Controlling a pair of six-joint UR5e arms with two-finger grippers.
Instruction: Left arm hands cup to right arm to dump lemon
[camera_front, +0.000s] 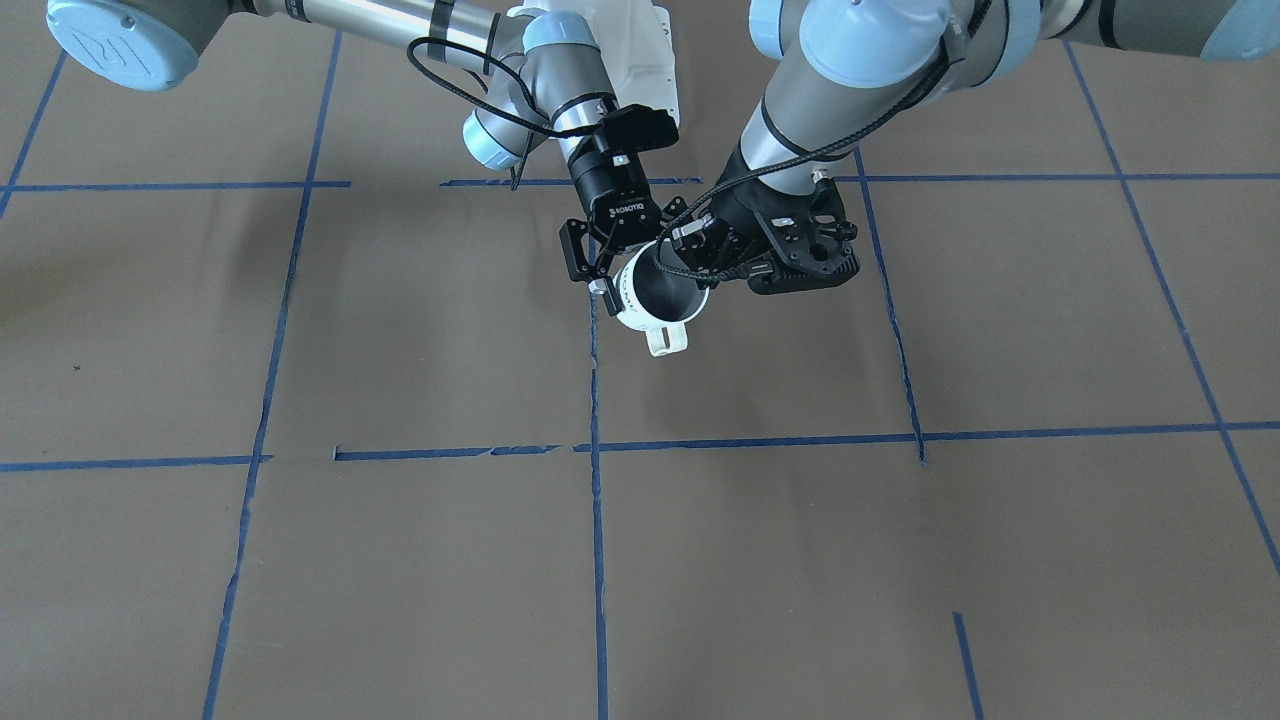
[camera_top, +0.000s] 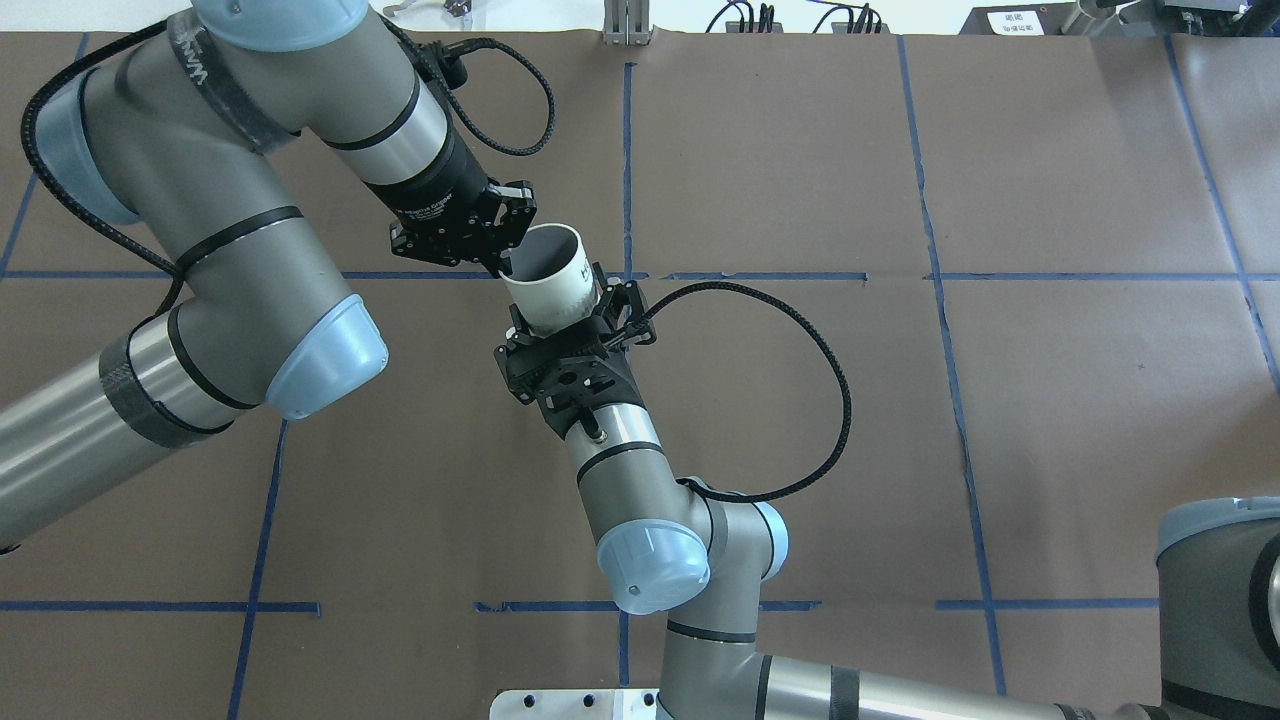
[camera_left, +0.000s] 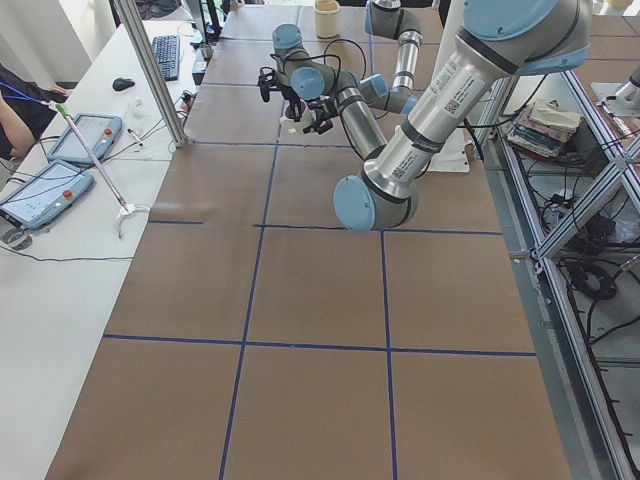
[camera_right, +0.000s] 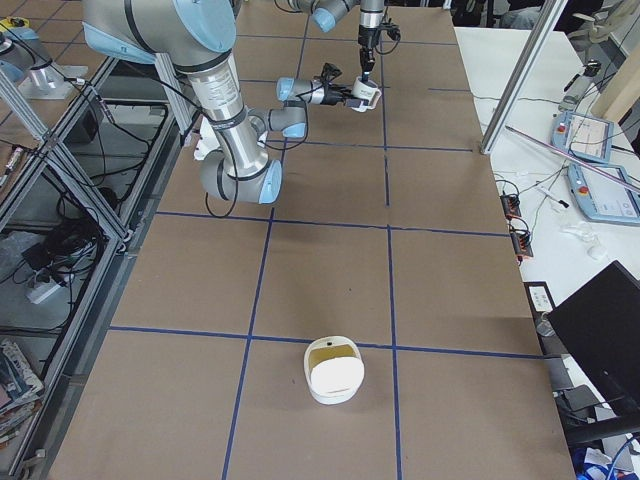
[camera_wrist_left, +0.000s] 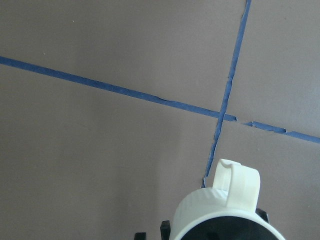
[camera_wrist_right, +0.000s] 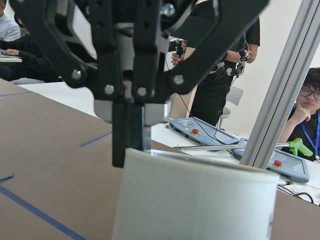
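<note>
The white cup (camera_top: 555, 295) hangs above the table's middle, tilted, its squarish handle (camera_front: 667, 338) pointing away from the robot. My left gripper (camera_top: 503, 265) is shut on the cup's rim. In the right wrist view its fingers (camera_wrist_right: 127, 130) pinch the cup (camera_wrist_right: 195, 200) wall from above. My right gripper (camera_top: 565, 315) reaches in from the robot's side and is open, its fingers spread wide on either side of the cup's body. The left wrist view shows the cup (camera_wrist_left: 225, 210) rim and handle at the bottom. The cup's dark inside hides the lemon.
A white bowl (camera_right: 333, 370) stands on the brown, blue-taped table (camera_front: 400, 560) toward its right end. Tablets (camera_left: 45, 195) lie on a side desk. People (camera_wrist_right: 220, 75) stand and sit beyond the table's far edge, beside a metal post (camera_wrist_right: 285, 100).
</note>
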